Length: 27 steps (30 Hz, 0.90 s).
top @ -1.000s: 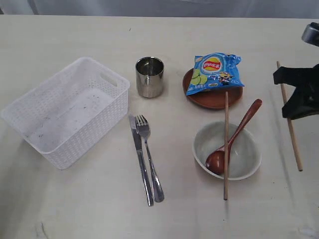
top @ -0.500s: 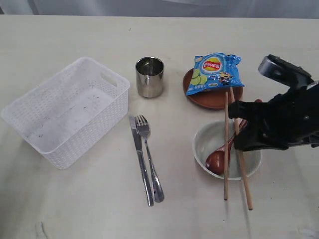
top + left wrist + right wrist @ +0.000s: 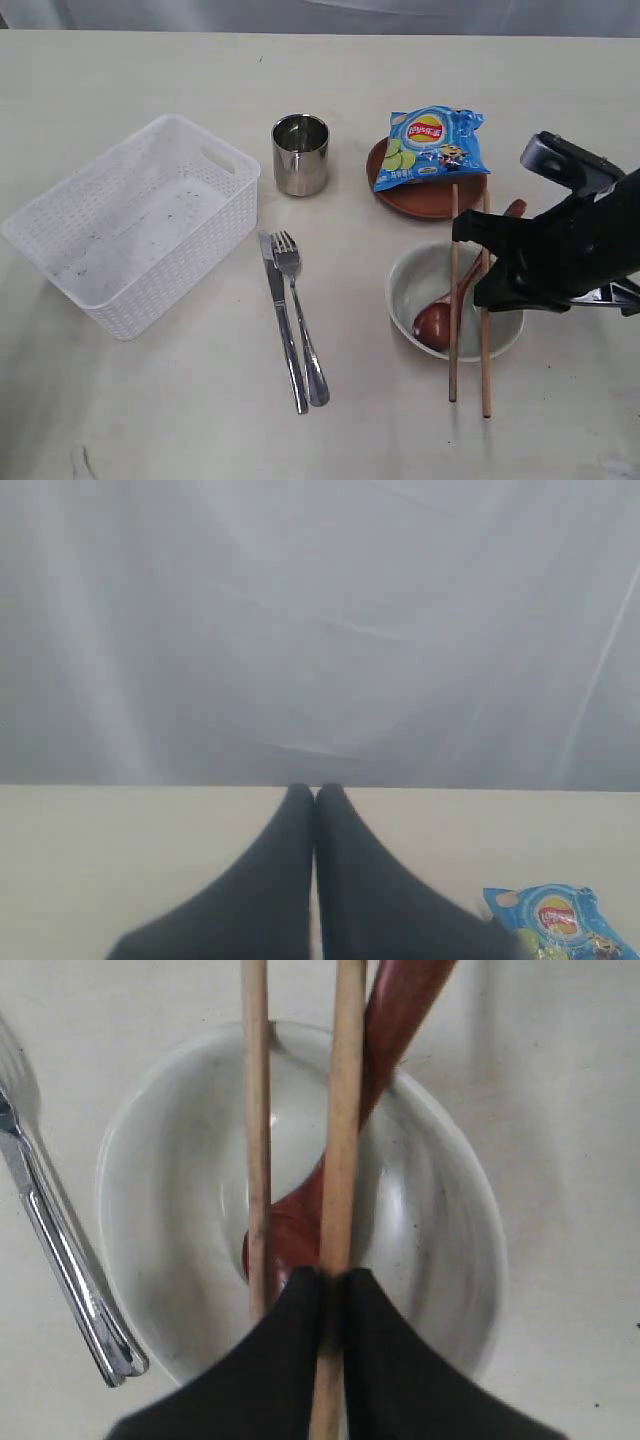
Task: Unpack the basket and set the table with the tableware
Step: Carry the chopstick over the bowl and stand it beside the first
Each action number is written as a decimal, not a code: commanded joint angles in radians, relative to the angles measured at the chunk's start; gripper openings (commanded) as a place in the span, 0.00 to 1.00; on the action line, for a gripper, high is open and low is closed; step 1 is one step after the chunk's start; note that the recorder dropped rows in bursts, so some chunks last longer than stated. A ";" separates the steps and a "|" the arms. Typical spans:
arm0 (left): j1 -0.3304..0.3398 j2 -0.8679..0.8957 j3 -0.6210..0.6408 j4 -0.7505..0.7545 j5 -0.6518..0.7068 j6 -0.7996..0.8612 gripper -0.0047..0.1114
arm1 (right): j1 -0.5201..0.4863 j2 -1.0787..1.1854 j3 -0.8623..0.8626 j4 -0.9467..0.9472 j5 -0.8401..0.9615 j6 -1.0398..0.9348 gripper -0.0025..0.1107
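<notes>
Thin wooden chopstick [image 3: 486, 350], earlier slanted, now parallel beside second chopstick [image 3: 453, 300] over pale round bowl [image 3: 400, 300], right end effector [image 3: 484, 268] clamping it from the right, left end effector [image 3: 315, 792] closed, empty

The blue chip bag [image 3: 431, 148] is showing a red-and-yellow round logo. Its lettering is blurring beyond reading.

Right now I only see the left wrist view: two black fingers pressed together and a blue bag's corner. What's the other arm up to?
Observer: The right gripper is shut on one wooden chopstick, over the bowl.
Operator: Is there a second one?
Observer: Yes, the other chopstick lies across the bowl, alongside the held one.
Operator: And the basket?
Observer: The basket has nothing in it.
</notes>
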 commanded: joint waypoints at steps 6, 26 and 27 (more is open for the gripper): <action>-0.007 -0.006 0.005 0.001 0.005 -0.007 0.04 | 0.013 0.002 0.005 0.018 -0.047 -0.078 0.02; -0.007 -0.006 0.005 0.001 0.006 -0.005 0.04 | 0.013 0.048 0.005 0.060 -0.129 -0.134 0.02; -0.007 -0.006 0.005 0.001 0.006 -0.005 0.04 | 0.013 0.048 0.005 0.060 -0.123 -0.134 0.02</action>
